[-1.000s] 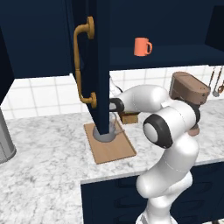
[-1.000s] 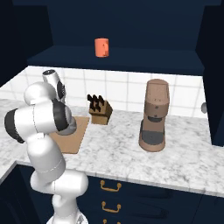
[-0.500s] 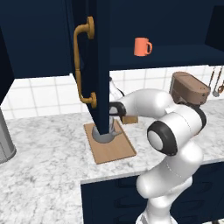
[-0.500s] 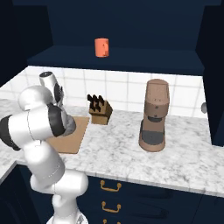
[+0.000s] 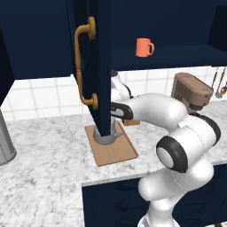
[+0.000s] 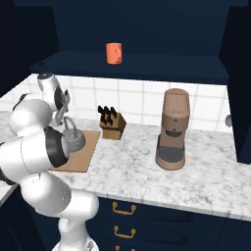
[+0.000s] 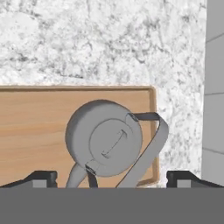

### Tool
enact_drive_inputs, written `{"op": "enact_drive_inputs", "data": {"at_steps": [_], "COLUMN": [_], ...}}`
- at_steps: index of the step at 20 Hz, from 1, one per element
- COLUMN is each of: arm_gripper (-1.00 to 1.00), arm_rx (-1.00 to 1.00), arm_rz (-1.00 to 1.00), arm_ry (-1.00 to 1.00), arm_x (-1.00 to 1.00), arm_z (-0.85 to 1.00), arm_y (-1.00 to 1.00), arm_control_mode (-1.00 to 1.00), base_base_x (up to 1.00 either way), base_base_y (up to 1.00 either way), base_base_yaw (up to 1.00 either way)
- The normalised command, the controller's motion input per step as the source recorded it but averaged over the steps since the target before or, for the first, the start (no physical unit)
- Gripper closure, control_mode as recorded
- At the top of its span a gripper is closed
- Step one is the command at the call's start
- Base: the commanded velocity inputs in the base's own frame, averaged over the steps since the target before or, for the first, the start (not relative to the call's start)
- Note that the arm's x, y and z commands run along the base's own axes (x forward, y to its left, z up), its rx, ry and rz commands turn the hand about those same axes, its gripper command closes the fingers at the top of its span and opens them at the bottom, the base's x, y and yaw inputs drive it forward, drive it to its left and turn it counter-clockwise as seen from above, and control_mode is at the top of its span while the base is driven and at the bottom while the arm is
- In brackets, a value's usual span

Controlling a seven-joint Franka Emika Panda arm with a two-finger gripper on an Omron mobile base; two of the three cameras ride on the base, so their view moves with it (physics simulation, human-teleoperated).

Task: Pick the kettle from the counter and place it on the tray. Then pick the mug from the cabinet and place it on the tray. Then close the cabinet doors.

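The grey kettle (image 7: 105, 140) stands on the wooden tray (image 7: 35, 127), near its end, with the wire handle tipped to one side. My gripper (image 7: 111, 178) hangs open straight above it, one fingertip on each side and nothing between them. From the right base view the kettle (image 6: 72, 139) sits on the tray (image 6: 81, 158) just below the gripper (image 6: 63, 106). The orange mug (image 5: 143, 47) stands on the shelf of the open cabinet (image 5: 177, 53). An open cabinet door (image 5: 95, 66) hides part of the kettle (image 5: 108, 138) and my hand in the left base view.
A knife block (image 6: 112, 122) stands just right of the tray, a brown coffee machine (image 6: 173, 130) further right. A large grey cylinder (image 5: 4, 146) is at the far left of the marbled counter (image 5: 44, 177). The right cabinet door (image 6: 241, 98) stands open. Tiled wall (image 7: 214, 87) is close behind the tray.
The hand has lifted a little off the kettle, which stays on the tray. The elbow has swung lower and to the right in the left base view.
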Motion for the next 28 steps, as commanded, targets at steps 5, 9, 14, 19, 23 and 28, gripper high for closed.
{"op": "enact_drive_inputs", "data": {"at_steps": [5, 9, 14, 19, 23, 28], "arm_gripper": [-1.0, -1.0, -1.0, -1.0, -1.0, -1.0], "arm_rx": [0.03, 0.12, 0.2, 0.2, 0.23, 0.05], "arm_rz": [-0.25, -0.3, -0.16, -0.06, 0.0, -0.01], "arm_ry": [-0.05, -0.12, -0.22, -0.3, -0.1, -0.18], "arm_x": [-0.5, -0.65, -0.7, -0.78, -0.33, -0.24], "arm_z": [0.49, 0.11, 0.03, 0.01, 0.15, 0.51], "arm_y": [-0.21, -0.39, -0.55, -0.54, -0.45, -0.26], "arm_control_mode": [-1.0, -1.0, -1.0, -1.0, -1.0, -1.0], "base_base_x": [0.0, 0.0, 0.0, 0.0, 0.0, 0.0], "base_base_y": [0.0, 0.0, 0.0, 0.0, 0.0, 0.0], "base_base_yaw": [0.0, 0.0, 0.0, 0.0, 0.0, 0.0]}}
